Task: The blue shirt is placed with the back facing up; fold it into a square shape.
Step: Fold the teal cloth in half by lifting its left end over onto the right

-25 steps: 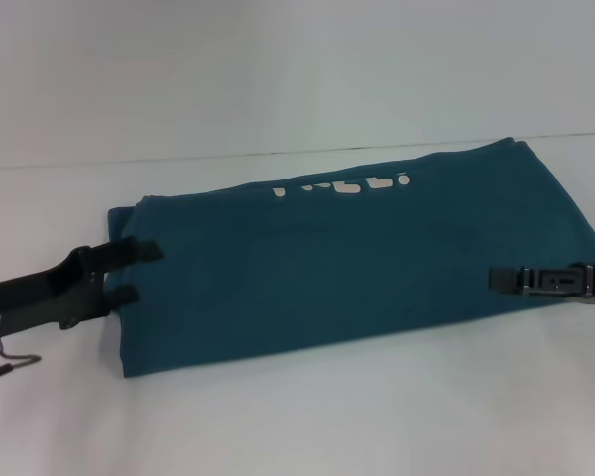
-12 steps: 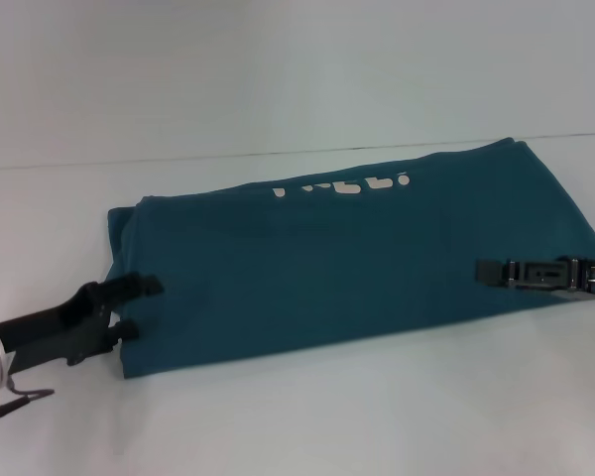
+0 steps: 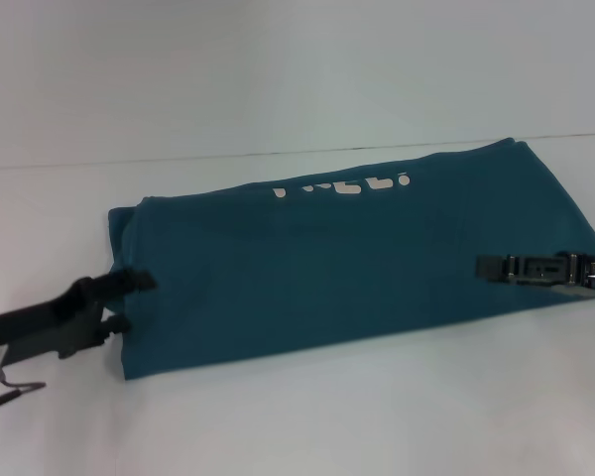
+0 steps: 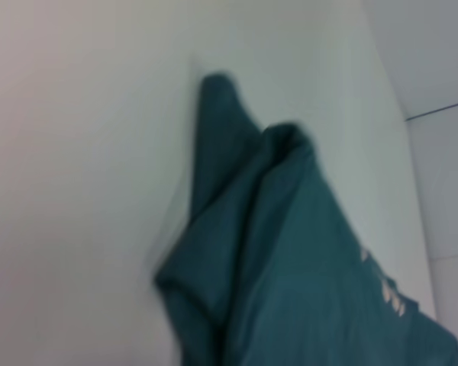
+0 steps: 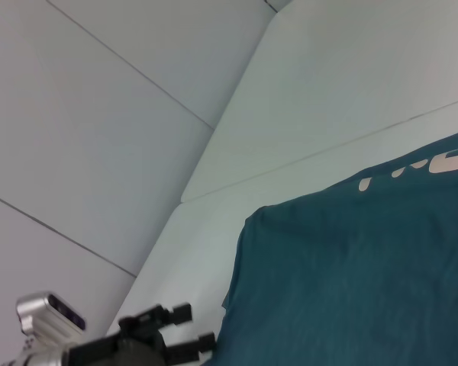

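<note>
The blue shirt (image 3: 357, 268) lies on the white table as a long folded band, with white lettering (image 3: 342, 185) along its far edge. My left gripper (image 3: 129, 302) is at the shirt's left end near the front corner. It is open, one finger (image 3: 139, 281) over the cloth and the other finger (image 3: 119, 323) at the hem. My right gripper (image 3: 481, 267) reaches in high over the shirt's right end. The left wrist view shows the shirt's bunched left corner (image 4: 290, 267). The right wrist view shows the blue shirt (image 5: 366, 282) and, far off, the left gripper (image 5: 179, 335).
The white table (image 3: 297, 416) runs wide in front of the shirt and to its left. A seam line (image 3: 178, 161) crosses the table just behind the shirt, with a white wall beyond it.
My left gripper lowered a little at the shirt's left end, staying open. The right gripper stayed almost still over the shirt. The shirt itself has barely shifted.
</note>
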Robot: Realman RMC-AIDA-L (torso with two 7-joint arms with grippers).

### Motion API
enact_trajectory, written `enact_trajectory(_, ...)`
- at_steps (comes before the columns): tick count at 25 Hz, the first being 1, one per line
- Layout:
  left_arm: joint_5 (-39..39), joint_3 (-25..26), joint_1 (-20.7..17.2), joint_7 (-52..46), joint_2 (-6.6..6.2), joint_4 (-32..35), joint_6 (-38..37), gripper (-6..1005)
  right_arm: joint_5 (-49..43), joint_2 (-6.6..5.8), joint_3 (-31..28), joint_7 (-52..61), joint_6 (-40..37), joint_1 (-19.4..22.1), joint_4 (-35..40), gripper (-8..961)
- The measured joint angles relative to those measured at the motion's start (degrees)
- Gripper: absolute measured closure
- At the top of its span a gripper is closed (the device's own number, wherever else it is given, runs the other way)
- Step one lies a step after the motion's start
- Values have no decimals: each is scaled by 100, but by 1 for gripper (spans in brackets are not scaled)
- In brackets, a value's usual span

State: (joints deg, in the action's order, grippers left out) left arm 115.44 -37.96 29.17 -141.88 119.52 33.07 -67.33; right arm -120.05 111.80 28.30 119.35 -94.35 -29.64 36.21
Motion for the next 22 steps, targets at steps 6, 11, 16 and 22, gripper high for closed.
enact_trajectory(6, 19, 30, 300, -79, -66, 22, 131, 137, 0, 14, -2, 1, 2, -26, -39, 424)
enact_trajectory(11, 33, -35, 486, -16, -22, -72, 532, 137, 0, 16, -8, 1, 8, -54, -53, 424)
enact_trajectory(16, 34, -79, 519, 12, 15, -211, 803, 136, 0, 18, -11, 1, 14, -62, -53, 424)
enact_trajectory(22, 34, -255, 536, 15, 14, -353, 1018, 136, 0, 17, -19, 1, 83, -47, -98, 424)
